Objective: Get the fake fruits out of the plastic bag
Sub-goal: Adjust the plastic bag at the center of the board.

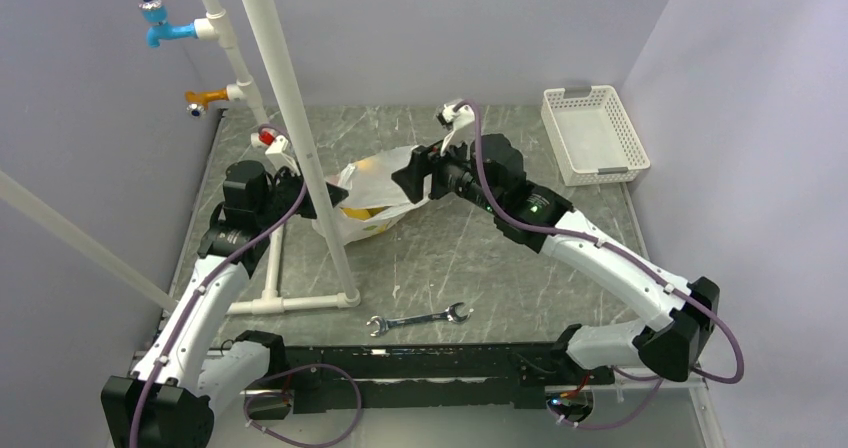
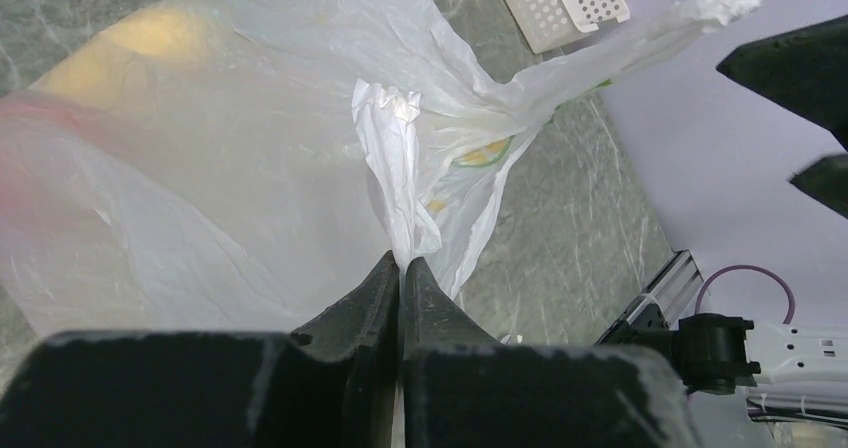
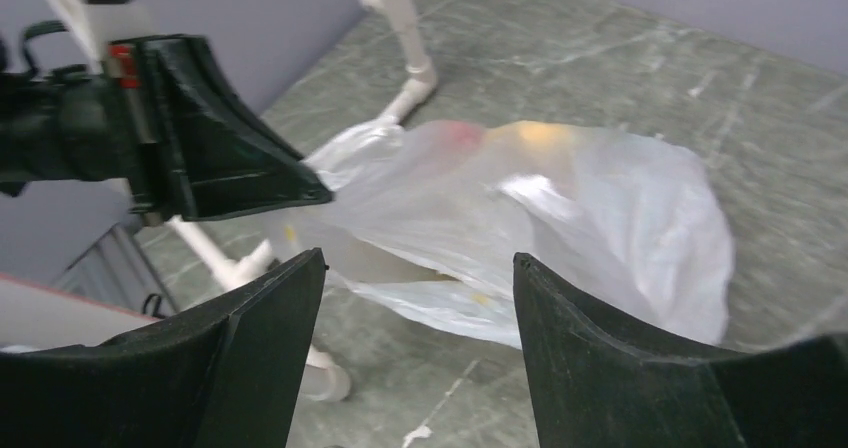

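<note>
The plastic bag (image 1: 378,190) lies on the table, translucent white with small printed slices. My left gripper (image 1: 325,201) is shut on a twisted strip of the bag's edge (image 2: 400,168) and holds it up at the bag's left end. A yellow fruit (image 2: 150,38) and a red one (image 2: 45,118) show faintly through the film, also in the right wrist view as yellow (image 3: 535,133) and red (image 3: 457,133) patches. My right gripper (image 1: 410,178) is open and empty, hovering just over the bag's right side (image 3: 600,208), jaws wide apart (image 3: 418,260).
A white PVC pipe frame (image 1: 290,118) stands just left of the bag, its base pipe (image 1: 300,303) on the table. A white lattice basket (image 1: 595,133) sits at the back right. A wrench (image 1: 420,320) lies near the front edge. Blue (image 1: 165,30) and orange (image 1: 205,98) taps hang at the back left.
</note>
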Robot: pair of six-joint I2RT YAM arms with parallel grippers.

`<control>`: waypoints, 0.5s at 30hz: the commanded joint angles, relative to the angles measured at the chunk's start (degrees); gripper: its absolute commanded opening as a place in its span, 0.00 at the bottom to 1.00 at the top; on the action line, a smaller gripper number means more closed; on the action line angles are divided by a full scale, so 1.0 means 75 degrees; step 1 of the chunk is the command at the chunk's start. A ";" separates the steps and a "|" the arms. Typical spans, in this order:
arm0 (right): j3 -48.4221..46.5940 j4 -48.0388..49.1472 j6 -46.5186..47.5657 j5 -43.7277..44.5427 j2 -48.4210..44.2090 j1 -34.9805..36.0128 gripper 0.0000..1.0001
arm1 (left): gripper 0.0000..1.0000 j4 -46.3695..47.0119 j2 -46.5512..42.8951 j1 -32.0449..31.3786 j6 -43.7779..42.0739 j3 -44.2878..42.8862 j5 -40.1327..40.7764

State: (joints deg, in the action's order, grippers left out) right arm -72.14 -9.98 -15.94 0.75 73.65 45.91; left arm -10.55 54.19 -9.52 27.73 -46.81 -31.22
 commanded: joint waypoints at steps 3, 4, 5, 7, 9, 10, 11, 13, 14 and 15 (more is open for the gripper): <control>-0.0363 0.0493 -0.0238 -0.0555 0.0553 0.0366 0.62 | 0.10 0.0339 -0.0248 -0.0008 0.0095 0.0208 -0.0188; -0.0326 0.0568 -0.0203 -0.0597 0.0719 0.0400 0.58 | 0.10 0.0299 -0.0232 -0.0010 0.0059 0.0199 -0.0201; -0.0254 0.0678 -0.0175 -0.0603 0.0849 0.0440 0.57 | 0.10 0.0216 -0.0211 -0.0008 -0.0008 0.0170 -0.0201; -0.0119 0.0803 -0.0172 -0.0502 0.1089 0.0437 0.55 | 0.11 0.0075 -0.0183 -0.0008 -0.0098 0.0137 -0.0196; -0.0145 0.0776 -0.0110 -0.0395 0.1355 0.0442 0.51 | 0.13 0.0025 -0.0194 -0.0008 -0.0143 0.0144 -0.0241; -0.0187 0.0741 -0.0067 -0.0348 0.1488 0.0427 0.48 | 0.14 0.0024 -0.0211 -0.0005 -0.0146 0.0180 -0.0261; -0.0210 0.0762 -0.0028 -0.0272 0.1594 0.0432 0.46 | 0.18 0.0039 -0.0217 -0.0008 -0.0146 0.0214 -0.0292; -0.0150 0.0819 0.0073 0.0093 0.1818 0.0448 0.44 | 0.26 0.0069 -0.0198 -0.0013 -0.0152 0.0299 -0.0411; -0.0039 0.0869 0.0085 0.0499 0.1930 0.0452 0.43 | 0.30 0.0055 -0.0179 -0.0013 -0.0167 0.0329 -0.0499; 0.0027 0.0852 0.0098 0.0688 0.2058 0.0453 0.41 | 0.33 0.0001 -0.0147 -0.0018 -0.0201 0.0353 -0.0592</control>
State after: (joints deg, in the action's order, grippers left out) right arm -72.86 -6.87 -16.43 -0.71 87.42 48.97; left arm -10.98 53.32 -9.52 27.42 -45.06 -32.34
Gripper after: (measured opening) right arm 0.438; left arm 0.269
